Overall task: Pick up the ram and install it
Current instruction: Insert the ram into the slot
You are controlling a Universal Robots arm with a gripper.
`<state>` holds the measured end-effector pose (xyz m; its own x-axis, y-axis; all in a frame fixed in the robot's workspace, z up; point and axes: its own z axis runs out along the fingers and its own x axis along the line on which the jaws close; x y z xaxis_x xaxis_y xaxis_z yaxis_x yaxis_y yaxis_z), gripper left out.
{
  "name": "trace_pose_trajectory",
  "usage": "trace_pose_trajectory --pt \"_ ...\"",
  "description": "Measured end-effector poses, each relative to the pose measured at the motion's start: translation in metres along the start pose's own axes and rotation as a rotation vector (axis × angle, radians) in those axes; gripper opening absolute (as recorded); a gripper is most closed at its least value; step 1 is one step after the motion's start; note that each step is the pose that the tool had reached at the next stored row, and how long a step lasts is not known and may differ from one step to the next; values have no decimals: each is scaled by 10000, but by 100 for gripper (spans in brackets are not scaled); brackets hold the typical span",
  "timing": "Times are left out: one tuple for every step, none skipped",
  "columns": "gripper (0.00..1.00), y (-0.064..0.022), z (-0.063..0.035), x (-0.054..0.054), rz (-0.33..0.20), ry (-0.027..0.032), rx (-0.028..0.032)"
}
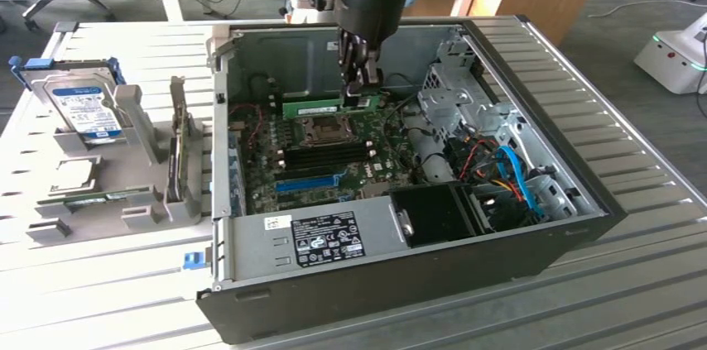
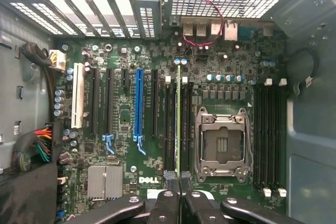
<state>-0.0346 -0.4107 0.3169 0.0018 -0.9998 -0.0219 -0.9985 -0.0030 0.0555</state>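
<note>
Pinching the ram (image 1: pixel 315 107) near one end, the claw (image 1: pixel 363 93) is drawn narrow, with one fingertip (image 2: pixel 170 179) pressed to each face of the thin green stick. The ram stands on its long edge inside the open computer case (image 1: pixel 574 226), over the motherboard (image 2: pixel 121 129). In the wrist view it shows edge-on as a pale green line with a black memory slot running close along either side. Whether its lower edge meets a slot cannot be told.

Just beside that line sits one CPU socket (image 2: pixel 220 142), open within its metal frame. Small round capacitors (image 2: pixel 181 61) stand just past the ram's far end. Beyond the socket lie four more black memory slots (image 2: pixel 268 135). On the ram's other side are one long blue slot (image 2: pixel 139 103) and one white slot (image 2: pixel 79 95), with a silver heatsink (image 2: pixel 105 181) near them. One red-and-black twisted wire (image 2: pixel 205 11) loops by the rear ports, well apart from the ram. A bundle of coloured wires (image 2: pixel 42 142) hugs the case wall.

Further out in the case are a black fan shroud (image 1: pixel 442 213) and blue cables (image 1: pixel 519 176). The case rests on a slatted tabletop (image 1: pixel 618 300). At the exterior view's left, grey holders carry one hard drive (image 1: pixel 83 106), one expansion card (image 1: pixel 177 147) standing on edge, and one more green stick (image 1: pixel 99 198) lying low.
</note>
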Motion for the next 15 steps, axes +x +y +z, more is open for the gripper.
trace_pose_trajectory --pt "12 0 0 0 0 0 0" --pt "12 0 0 0 0 0 0" --pt "12 0 0 0 0 0 0" --pt "12 0 0 0 0 0 0" --pt "12 0 2 2 1 -3 1" --pt "12 1 1 6 2 -3 1" --pt "12 0 1 11 0 -3 1" --pt "12 0 0 17 -1 -1 1" --pt "12 0 0 22 -1 -2 1" --pt "12 0 0 28 0 -2 0" --pt "12 0 0 34 0 -1 0" --pt "12 0 0 41 -1 -2 1" --pt "12 0 0 48 0 -2 1" --pt "12 0 0 54 0 -2 1" --pt "12 0 0 60 0 -2 1"
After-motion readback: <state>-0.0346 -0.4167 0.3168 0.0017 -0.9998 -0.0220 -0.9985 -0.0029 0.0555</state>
